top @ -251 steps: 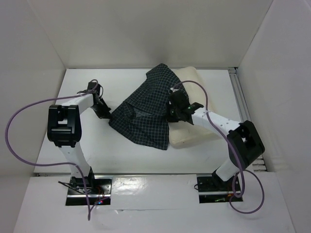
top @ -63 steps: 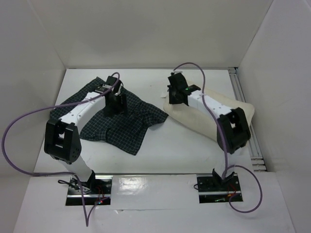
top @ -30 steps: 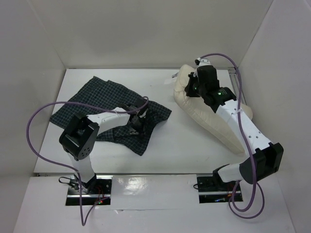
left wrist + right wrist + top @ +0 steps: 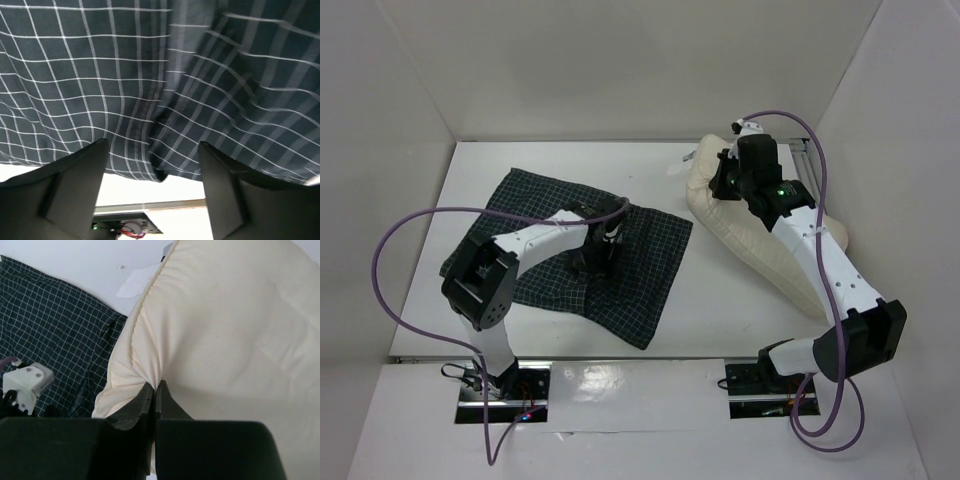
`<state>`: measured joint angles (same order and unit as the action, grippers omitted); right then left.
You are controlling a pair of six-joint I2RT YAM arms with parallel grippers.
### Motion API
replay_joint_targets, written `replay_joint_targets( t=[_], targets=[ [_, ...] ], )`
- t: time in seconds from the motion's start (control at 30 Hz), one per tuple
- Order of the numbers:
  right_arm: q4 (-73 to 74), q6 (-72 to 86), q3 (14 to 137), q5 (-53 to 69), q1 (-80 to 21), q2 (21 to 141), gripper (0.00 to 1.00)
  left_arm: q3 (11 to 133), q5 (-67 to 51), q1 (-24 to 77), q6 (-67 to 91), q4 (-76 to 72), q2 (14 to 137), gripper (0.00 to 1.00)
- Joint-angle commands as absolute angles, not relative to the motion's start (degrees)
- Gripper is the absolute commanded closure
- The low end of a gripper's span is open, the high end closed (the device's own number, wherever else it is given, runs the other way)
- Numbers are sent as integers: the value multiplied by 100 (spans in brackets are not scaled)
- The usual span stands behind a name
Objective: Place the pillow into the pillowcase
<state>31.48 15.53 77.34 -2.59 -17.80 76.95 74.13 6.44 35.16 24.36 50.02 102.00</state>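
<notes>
The pillowcase [image 4: 650, 270], dark with a fine white check, lies spread on the white table left of centre. My left gripper [image 4: 595, 262] rests over its middle, pointing down. In the left wrist view the gripper [image 4: 152, 150] stands open; the pillowcase [image 4: 150, 75] fills the picture, its hem lying loose between the fingers [image 4: 80, 185], unpinched. The cream pillow [image 4: 735, 230] lies at the back right, partly under my right arm. My right gripper [image 4: 720, 185] is at its far left end. There the gripper [image 4: 156, 385] is shut on a pinch of the pillow [image 4: 225, 330].
White walls enclose the table on three sides. A metal rail [image 4: 812, 175] runs along the right edge. Purple cables [image 4: 390, 250] loop off both arms. A small white tag [image 4: 136, 282] lies on the table beside the pillow's end, near the pillowcase [image 4: 50, 330].
My left gripper has opened and let go of the pillowcase, which now lies spread wider toward the near right. The right gripper keeps its hold on the pillow, now higher up.
</notes>
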Motion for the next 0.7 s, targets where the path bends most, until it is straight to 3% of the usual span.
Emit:
replay_joint_targets(
  t=[0.0, 0.2, 0.67],
  targets=[
    [2944, 1547, 7796, -158, -1740, 7453, 100, 7348, 1046, 3498, 2435, 5071, 10327, 17],
    [2944, 1547, 7796, -105, -1740, 7453, 100, 7348, 1107, 3498, 2435, 4852, 10608, 37],
    [2944, 1547, 7796, -44, -1740, 7506, 100, 8199, 1468, 3604, 2663, 4667, 11038, 39]
  ],
)
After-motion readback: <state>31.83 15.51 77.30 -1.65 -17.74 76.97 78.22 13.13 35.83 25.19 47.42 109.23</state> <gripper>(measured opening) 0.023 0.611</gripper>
